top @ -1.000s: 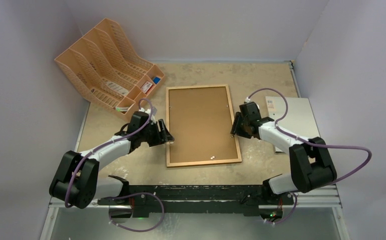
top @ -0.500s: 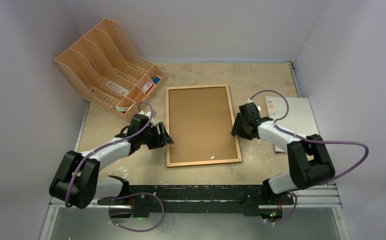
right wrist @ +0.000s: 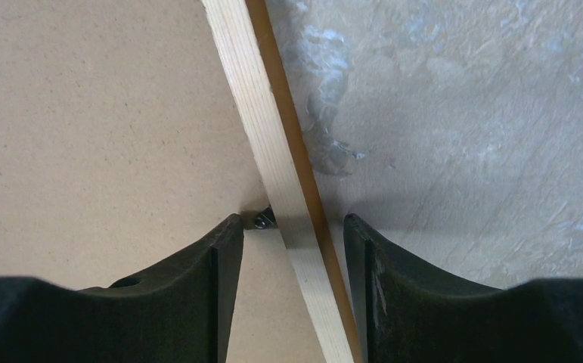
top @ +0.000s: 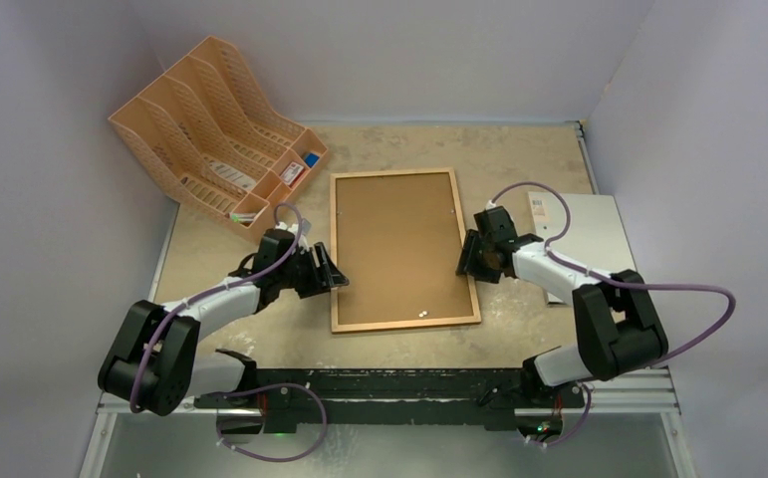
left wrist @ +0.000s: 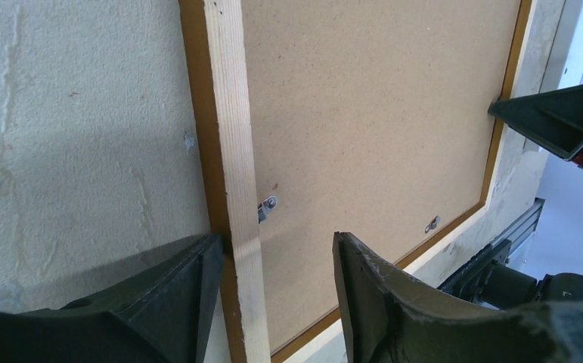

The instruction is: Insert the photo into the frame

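On bench [top: 519, 159] centre: frame [top: 405, 324] back-up, backing panel [top: 399, 239] in | left gripper [left wrist: 277, 242] jaws apart astride left rail | right gripper [right wrist: 292, 221] apart astride right rail | rack [top: 215, 124] labels unreadable

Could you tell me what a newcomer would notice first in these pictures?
The frame lies back-up mid-table, its brown backing panel showing. The left end effector and right end effector straddle its opposite long rails, jaws open. An orange file rack stands at the far left corner.

The mottled beige table [top: 519, 149] carries the frame [top: 391, 174] face down at centre (brown backing panel [top: 399, 249] uppermost), an orange file rack [top: 210, 129] at its far-left corner, and a pale sheet [top: 604, 234] at its right edge.
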### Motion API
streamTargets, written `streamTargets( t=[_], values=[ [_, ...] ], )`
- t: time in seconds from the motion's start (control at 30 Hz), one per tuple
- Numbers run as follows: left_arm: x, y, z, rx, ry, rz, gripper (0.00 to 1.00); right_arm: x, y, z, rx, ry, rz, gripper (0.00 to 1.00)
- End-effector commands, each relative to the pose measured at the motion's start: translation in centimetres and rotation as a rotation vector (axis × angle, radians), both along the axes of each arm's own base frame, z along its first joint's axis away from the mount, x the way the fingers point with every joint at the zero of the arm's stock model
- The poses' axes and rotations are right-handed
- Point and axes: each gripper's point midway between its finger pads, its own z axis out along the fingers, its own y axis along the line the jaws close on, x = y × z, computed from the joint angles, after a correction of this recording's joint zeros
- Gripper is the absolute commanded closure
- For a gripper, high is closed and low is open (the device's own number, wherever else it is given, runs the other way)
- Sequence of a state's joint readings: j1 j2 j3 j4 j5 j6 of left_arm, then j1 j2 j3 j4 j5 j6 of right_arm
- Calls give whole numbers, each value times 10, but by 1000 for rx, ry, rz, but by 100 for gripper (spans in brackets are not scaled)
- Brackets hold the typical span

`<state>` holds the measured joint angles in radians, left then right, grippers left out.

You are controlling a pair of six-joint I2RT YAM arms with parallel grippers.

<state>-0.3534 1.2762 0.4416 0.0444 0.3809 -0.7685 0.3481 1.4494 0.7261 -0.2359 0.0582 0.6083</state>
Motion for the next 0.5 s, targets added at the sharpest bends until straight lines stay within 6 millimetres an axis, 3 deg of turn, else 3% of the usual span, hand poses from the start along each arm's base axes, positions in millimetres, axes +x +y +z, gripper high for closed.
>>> streamTargets(
  t=[0.0, 0.3, 0.47],
  values=[
    [9, -6, 12, -48, -49, 3, 43, -37, -14, -17, -46, 136, -52, 46],
    [8, -6, 7, -43, -39, -1, 44, -19, -9, -21, -17, 90, -132, 43],
    [7, -5, 5, -40, -36, -4, 44, -17, -11, -22, -24, 87, -160, 51]
  ],
)
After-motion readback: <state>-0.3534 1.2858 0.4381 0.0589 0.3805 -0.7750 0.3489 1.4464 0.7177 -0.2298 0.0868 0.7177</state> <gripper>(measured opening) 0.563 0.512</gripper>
